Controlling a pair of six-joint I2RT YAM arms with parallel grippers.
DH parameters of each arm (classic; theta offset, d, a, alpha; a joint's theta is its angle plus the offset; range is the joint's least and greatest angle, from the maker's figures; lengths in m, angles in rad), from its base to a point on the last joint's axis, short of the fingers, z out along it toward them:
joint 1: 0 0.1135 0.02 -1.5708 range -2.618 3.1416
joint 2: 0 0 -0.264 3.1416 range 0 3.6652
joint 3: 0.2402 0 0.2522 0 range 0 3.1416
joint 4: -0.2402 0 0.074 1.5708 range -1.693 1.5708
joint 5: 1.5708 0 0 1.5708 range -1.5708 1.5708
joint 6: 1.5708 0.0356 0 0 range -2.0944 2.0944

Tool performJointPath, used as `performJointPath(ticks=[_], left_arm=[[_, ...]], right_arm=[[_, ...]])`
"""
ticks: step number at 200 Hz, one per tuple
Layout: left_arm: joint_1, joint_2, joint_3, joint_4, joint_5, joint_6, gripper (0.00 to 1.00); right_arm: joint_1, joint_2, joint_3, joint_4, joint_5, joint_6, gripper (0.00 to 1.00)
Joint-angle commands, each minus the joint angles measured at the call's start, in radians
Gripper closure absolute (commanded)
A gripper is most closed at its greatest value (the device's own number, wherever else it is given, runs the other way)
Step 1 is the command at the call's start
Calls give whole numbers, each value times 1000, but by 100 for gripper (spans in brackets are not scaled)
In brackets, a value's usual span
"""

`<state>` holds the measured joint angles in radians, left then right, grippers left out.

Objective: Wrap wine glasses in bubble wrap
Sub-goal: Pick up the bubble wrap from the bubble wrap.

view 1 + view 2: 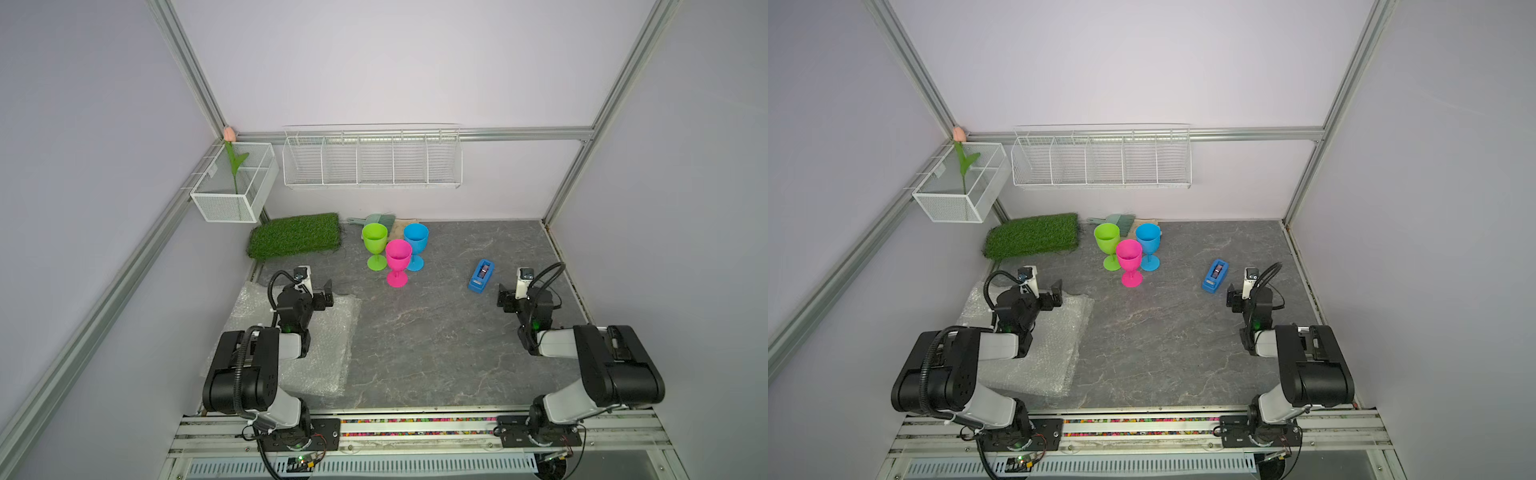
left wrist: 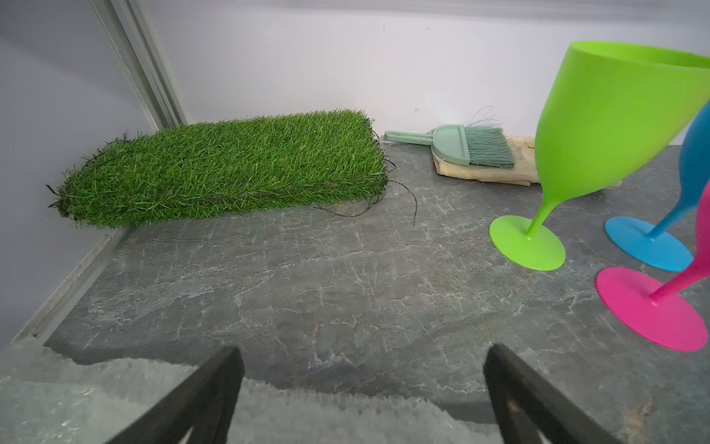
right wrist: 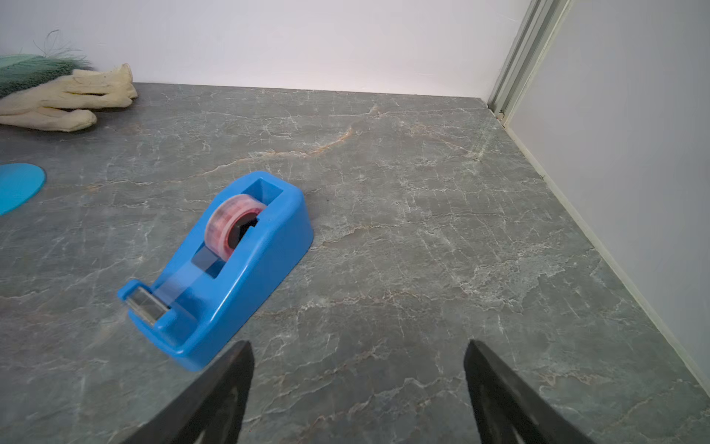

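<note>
Your left gripper and right gripper are both spread apart, empty. The bubble wrap lies flat under the left gripper. Three goblets stand upright together near the back wall.

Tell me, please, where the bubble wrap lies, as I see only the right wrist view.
Observer: The bubble wrap lies flat on the left side of the table.
Operator: Is it being held?
Observer: No. The left gripper hangs over its far edge, fingers open and empty.
Operator: How many goblets are standing?
Observer: Three, upright and unwrapped, clustered at the far middle: the lime green goblet, the hot pink goblet and the sky blue goblet.
</note>
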<state>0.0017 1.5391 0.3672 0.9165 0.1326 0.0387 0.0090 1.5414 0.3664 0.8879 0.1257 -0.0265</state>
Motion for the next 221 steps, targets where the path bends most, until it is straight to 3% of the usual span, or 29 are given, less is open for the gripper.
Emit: performJointPath(ticks=[1, 137, 177, 221], left_arm=[[3, -2, -15, 43, 9, 9, 1], [3, -1, -4, 27, -41, -11, 1], [-4, -173, 54, -215, -116, -23, 1], [-117, -382, 174, -603, -348, -80, 1]], right_arm=[[1, -4, 8, 17, -17, -10, 11], [2, -10, 10, 18, -2, -6, 12], [20, -167, 159, -377, 65, 3, 11], [25, -257, 290, -747, -3, 121, 10]])
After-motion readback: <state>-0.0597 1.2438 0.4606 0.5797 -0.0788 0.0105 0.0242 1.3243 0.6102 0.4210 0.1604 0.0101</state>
